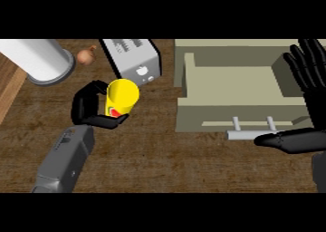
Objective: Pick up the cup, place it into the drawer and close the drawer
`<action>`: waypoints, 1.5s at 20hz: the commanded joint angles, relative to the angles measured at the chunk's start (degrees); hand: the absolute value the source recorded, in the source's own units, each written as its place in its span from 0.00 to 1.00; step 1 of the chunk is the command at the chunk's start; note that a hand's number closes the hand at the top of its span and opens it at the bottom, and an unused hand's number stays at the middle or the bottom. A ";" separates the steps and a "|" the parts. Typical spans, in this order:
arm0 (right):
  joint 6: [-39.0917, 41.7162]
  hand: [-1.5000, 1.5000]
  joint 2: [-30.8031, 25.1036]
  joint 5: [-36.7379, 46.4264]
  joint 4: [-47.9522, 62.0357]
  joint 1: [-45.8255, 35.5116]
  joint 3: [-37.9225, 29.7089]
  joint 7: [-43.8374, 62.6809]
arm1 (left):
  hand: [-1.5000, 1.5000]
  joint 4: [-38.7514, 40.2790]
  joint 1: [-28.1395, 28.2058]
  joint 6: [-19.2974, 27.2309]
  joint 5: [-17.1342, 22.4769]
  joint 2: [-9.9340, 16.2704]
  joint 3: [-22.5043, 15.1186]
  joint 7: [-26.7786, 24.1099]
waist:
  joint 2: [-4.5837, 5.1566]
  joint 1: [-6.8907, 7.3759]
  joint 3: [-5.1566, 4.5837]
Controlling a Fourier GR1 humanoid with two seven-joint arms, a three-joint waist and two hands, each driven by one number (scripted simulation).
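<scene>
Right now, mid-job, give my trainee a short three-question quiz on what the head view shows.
1. True or false: the drawer stands open with nothing visible inside.
2. Which robot hand is curled round the yellow cup? A) left robot hand B) right robot hand C) neither
3. Fill in: the silver toaster lies between the white cylinder and the ____.

Key:
1. True; its pale inside shows bare, handle toward the robot.
2. A; the right one is open beside the drawer, fingers up.
3. drawer
</scene>
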 commanded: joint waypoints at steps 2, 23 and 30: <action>1.26 0.00 -2.99 -1.61 3.65 -2.80 -3.56 0.51 | 1.00 -10.76 -2.75 1.00 0.05 -2.14 -3.27 8.32 | -0.35 1.08 0.10; 0.56 0.00 -0.64 -1.06 0.32 -1.74 -1.85 -0.88 | 1.00 -2.01 -37.26 26.90 4.74 -6.32 -16.47 40.78 | 0.74 -2.81 0.08; 0.48 0.00 0.44 0.19 2.69 -3.32 -0.22 -2.29 | 1.00 8.64 -42.73 30.01 8.30 -6.32 -23.84 42.70 | 1.55 -5.48 0.15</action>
